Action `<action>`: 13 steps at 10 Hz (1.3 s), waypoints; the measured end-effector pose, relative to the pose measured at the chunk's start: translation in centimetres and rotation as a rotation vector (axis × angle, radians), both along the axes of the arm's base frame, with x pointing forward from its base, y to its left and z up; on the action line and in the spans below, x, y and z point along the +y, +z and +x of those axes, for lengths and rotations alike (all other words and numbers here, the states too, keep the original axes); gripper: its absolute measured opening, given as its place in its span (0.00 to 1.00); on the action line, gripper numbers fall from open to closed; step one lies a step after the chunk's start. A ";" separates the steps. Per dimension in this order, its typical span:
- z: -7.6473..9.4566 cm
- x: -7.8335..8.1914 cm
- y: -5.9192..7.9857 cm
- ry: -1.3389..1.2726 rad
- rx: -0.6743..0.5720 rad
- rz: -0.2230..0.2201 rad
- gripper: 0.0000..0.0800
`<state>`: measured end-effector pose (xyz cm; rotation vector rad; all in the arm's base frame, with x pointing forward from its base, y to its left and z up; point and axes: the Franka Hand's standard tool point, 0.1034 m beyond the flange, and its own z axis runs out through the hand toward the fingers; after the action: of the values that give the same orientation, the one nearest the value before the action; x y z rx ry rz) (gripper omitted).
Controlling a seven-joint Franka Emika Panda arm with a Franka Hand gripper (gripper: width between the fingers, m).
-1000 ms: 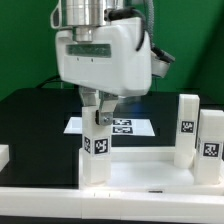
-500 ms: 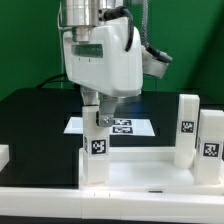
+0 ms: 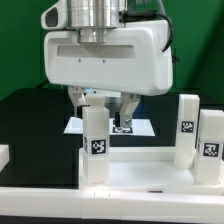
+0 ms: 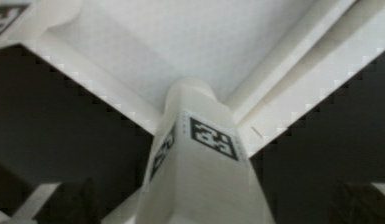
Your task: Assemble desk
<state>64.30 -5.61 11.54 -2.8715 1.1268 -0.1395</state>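
The arm hangs straight down over the middle of the scene, its broad white wrist housing filling the upper part of the exterior view. Below it the gripper points down just above and behind a standing leg; its fingers show beside the leg's top, spread apart, with nothing seen pinched between them.

The panel lies flat on the black table at the front, rim upward. The leg stands upright in the panel's corner on the exterior view's left, with a black-and-white square tag on its face. In the wrist view the same leg rises toward the camera from the panel, tags on two of its sides.

Two more legs stand upright at the exterior view's right: one at the panel's far corner, another just beside it, each tagged.

The marker board lies behind the panel, partly hidden by the gripper. No readable writing, only tag patterns.
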 end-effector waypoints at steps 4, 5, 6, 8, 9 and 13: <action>-0.1 0.0 -0.1 0.384 -0.001 -0.045 0.81; -0.1 0.0 -0.1 0.437 -0.002 -0.050 0.81; -0.1 -0.1 -0.1 0.533 -0.004 -0.060 0.81; -0.1 -0.3 -0.1 0.654 -0.005 -0.073 0.81; -0.1 -0.4 -0.1 0.759 -0.005 -0.086 0.81; -0.2 -0.7 -0.1 0.976 0.006 -0.122 0.81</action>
<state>64.14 -6.26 11.44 -3.1380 -0.3689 -0.1460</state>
